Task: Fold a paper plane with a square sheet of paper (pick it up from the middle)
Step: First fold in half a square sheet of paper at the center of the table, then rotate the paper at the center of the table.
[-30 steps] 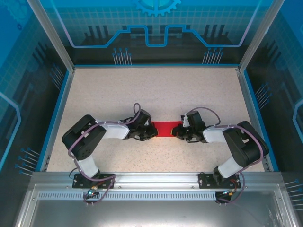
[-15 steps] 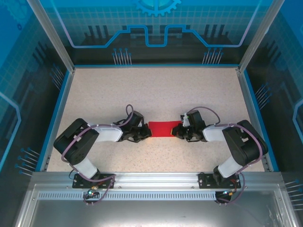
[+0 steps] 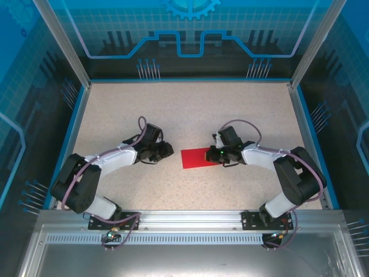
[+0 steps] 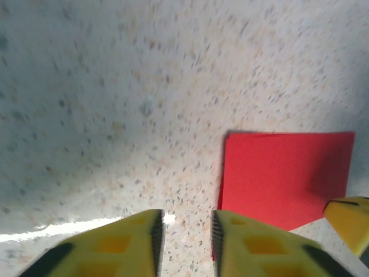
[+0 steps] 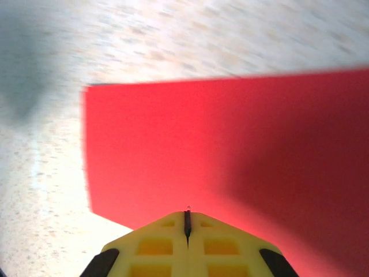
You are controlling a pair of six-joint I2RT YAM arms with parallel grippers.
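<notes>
The red sheet of paper (image 3: 198, 158) lies flat on the speckled table as a folded oblong, slightly tilted. No pointed paper plane is in view. My right gripper (image 3: 215, 154) is shut, its tips (image 5: 187, 212) over the paper's (image 5: 202, 144) right end; I cannot tell whether they pinch it. My left gripper (image 3: 168, 150) hangs left of the paper, apart from it. Its yellow fingers (image 4: 185, 214) stand a little open over bare table, with the paper's (image 4: 285, 173) left edge just beyond the right finger. A yellow fingertip of the right gripper (image 4: 349, 213) shows at that view's edge.
The speckled table (image 3: 190, 109) is ringed by a blue rim and see-through blue walls (image 3: 69, 115). A metal rail (image 3: 184, 219) with both arm bases runs along the near edge. Both forearms lie low over the table on either side of the paper.
My left gripper has drawn back to the left off the paper and opened part way. The right gripper has shifted slightly up and left, and the paper has turned a little.
</notes>
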